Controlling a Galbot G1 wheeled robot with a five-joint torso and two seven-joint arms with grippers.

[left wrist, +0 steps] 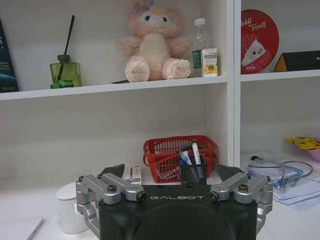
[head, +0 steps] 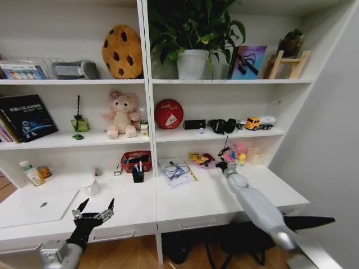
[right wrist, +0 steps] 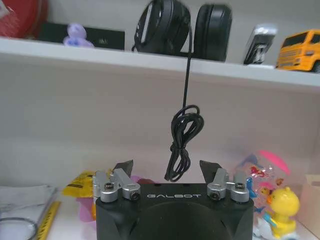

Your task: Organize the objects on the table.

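The slim silver laptop (head: pixel 39 206) lies flat at the left end of the white table (head: pixel 213 196). My left gripper (head: pixel 96 206) hovers open over the table's front edge, just right of the laptop. In the left wrist view it (left wrist: pixel 171 172) faces a black holder of blue and black pens (left wrist: pixel 194 155). A green-banded bottle (head: pixel 29 172) stands at the back left. My right arm reaches to the back wall, where the right gripper (head: pixel 222 166) is open beside the yellow packet (head: pixel 197 158). A hanging black cable (right wrist: pixel 181 145) dangles between its fingers (right wrist: pixel 125 169).
A red mesh basket (head: pixel 136 159) stands behind the pen holder and a white mug (head: pixel 91 186) sits left of it. Papers with a cable on top (head: pixel 176 171) lie mid-table. Colourful toys (right wrist: pixel 272 192) crowd the back right. Shelves overhang the rear of the table.
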